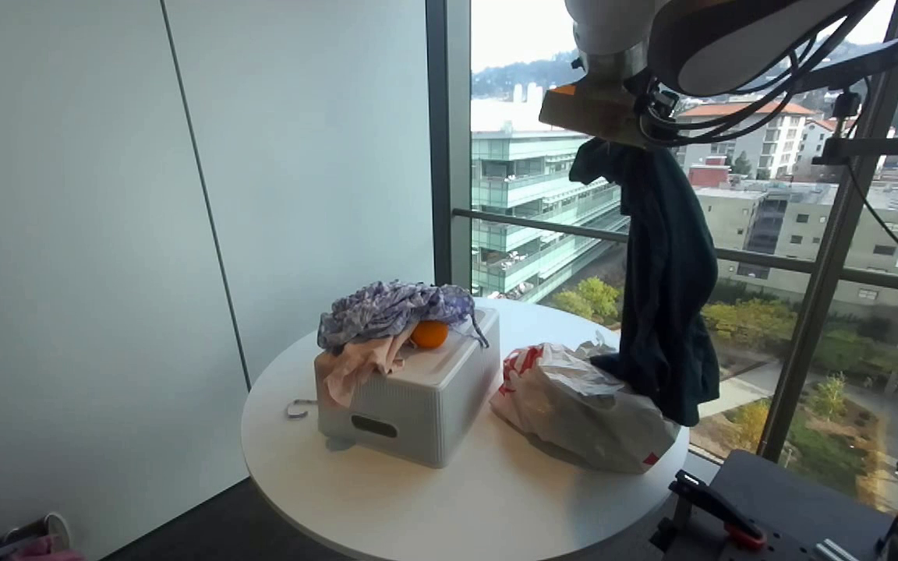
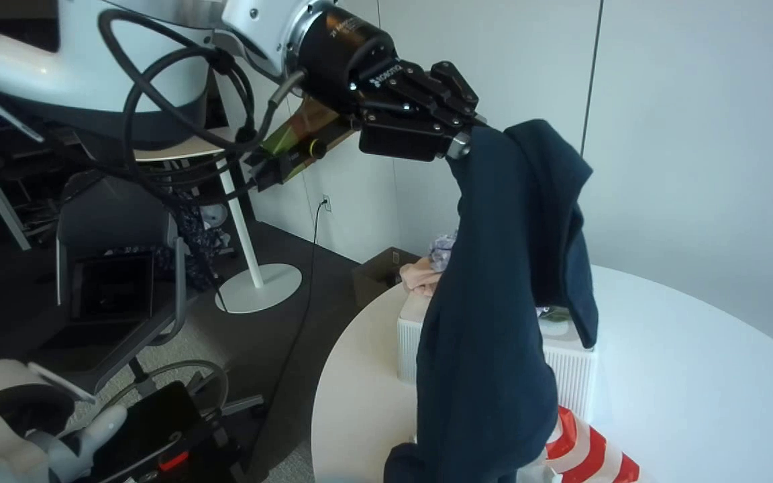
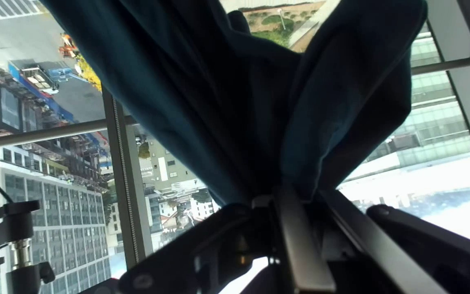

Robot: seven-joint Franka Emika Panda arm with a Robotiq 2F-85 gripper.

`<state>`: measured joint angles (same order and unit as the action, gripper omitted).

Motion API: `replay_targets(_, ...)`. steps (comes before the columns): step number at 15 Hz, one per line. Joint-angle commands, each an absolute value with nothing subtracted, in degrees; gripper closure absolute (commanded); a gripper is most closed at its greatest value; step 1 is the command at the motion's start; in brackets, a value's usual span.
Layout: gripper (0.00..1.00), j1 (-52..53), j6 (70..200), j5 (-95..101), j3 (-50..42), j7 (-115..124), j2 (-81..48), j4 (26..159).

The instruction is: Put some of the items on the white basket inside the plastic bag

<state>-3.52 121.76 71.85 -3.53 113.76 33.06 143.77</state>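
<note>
My claw (image 2: 467, 135) clenches a hanging navy cloth (image 1: 669, 280). In an exterior view, the plastic bag (image 1: 588, 417) lies at my claw's six o'clock; at the bag's nine, the white basket (image 1: 461, 405) bears purple-patterned cloth (image 1: 388, 308) and pink cloth (image 1: 362, 365).

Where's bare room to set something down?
Bare: the round white tabletop between rim, white rectangular basket (slotted side) and whitish plastic bag; in an exterior view, right of the basket, before the pale wall. Crowded: basket top, under lavender cloth, pink cloth and round orange object; bag, partly hidden by navy cloth.
</note>
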Motion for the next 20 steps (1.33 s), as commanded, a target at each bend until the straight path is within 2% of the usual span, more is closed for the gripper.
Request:
replay_targets(1,0.94,-2.86,125.97,76.62,-3.01,114.52,24.64,137.51)
replay_targets(8,0.94,-2.53,138.19,77.70,-4.07,120.73,14.42,132.92)
replay_targets(20,0.94,-4.79,150.68,59.57,-7.23,115.29,9.36,145.53)
